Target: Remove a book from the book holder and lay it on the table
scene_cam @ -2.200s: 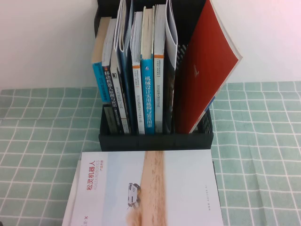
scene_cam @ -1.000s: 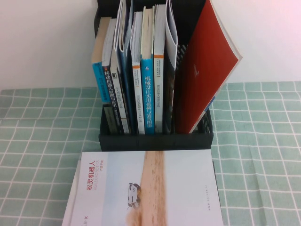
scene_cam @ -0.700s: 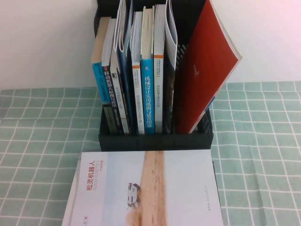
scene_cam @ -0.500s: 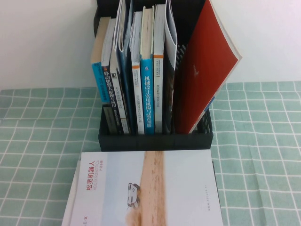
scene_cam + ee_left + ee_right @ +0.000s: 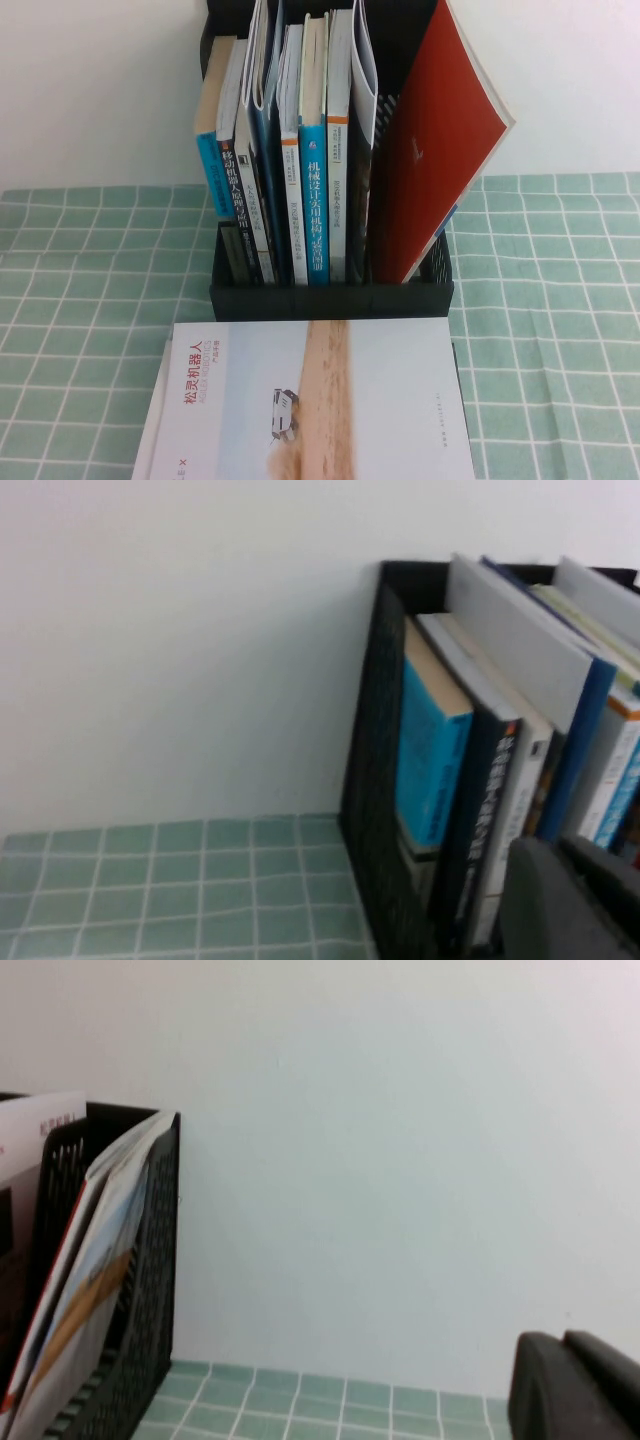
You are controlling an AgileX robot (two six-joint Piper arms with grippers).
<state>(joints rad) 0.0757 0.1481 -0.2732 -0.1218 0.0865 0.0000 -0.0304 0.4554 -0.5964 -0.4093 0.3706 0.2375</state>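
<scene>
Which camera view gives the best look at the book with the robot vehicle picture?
The high view: the book lies flat on the table before the book holder, cover up. Neither wrist view shows it. The left gripper and right gripper appear only as dark parts at their pictures' edges.

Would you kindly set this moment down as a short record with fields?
book: flat on the table, cover up, in front of the book holder
book holder: upright, holds several standing books
red-covered book: in the holder's rightmost slot, leaning right
left tool: in front of the holder
right tool: right of the holder
task state: book appears laid down
</scene>
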